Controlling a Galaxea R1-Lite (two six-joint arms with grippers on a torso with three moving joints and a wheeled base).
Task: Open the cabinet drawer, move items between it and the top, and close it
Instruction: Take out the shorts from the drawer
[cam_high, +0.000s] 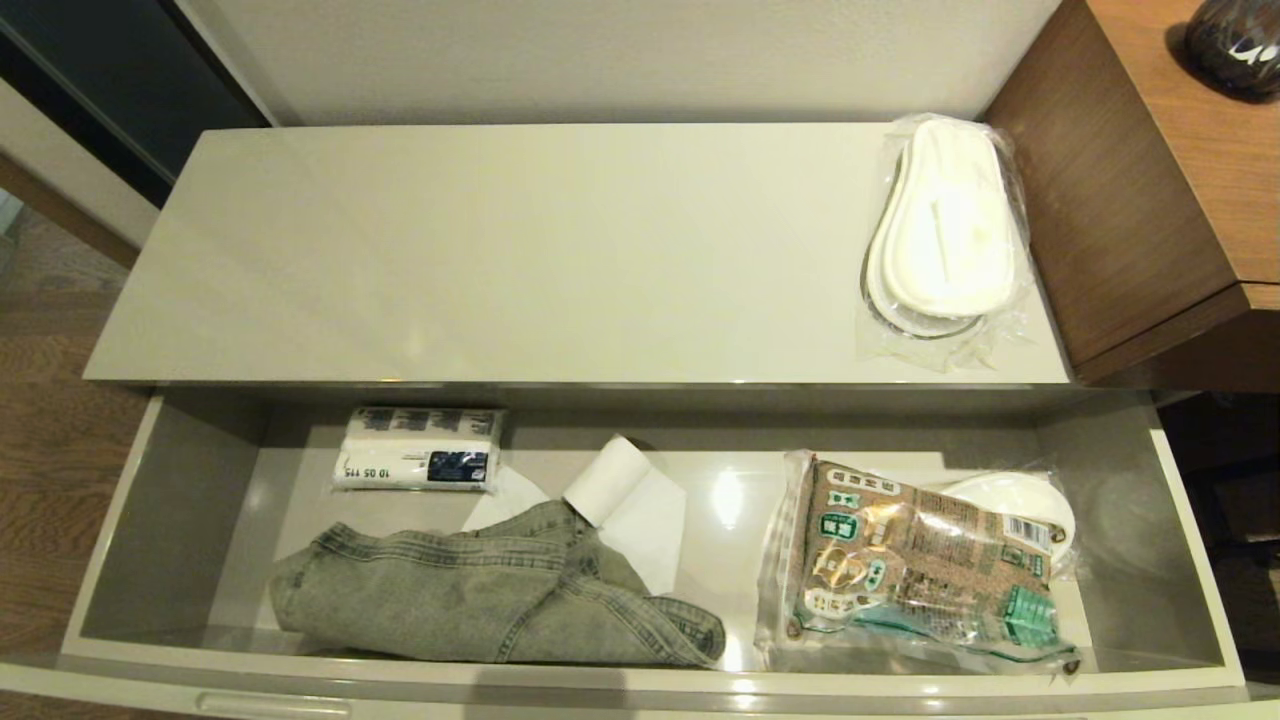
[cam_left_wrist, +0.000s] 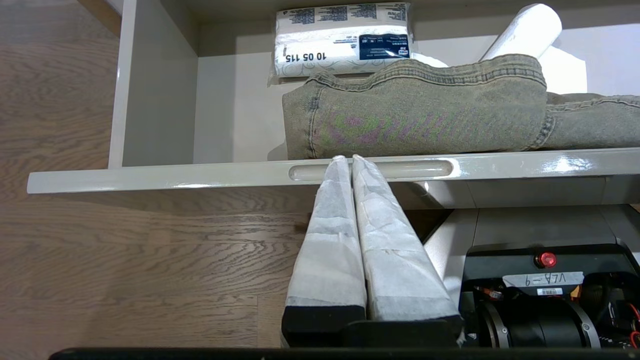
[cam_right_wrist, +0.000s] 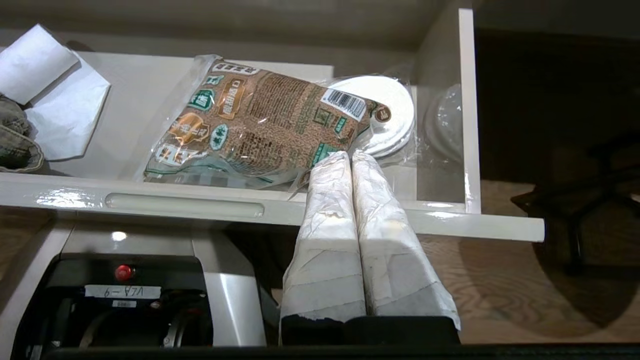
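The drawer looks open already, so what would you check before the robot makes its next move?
1. Drawer pulled fully open: ok.
2. Jeans lying free in the drawer, nothing on them: ok.
3. Wrapped slippers on the cabinet top, reachable: ok.
4. Left gripper shut and empty, near the drawer front: ok.
5. Right gripper shut and empty: ok.
6. Second slipper pack partly under the brown packet: not ok.
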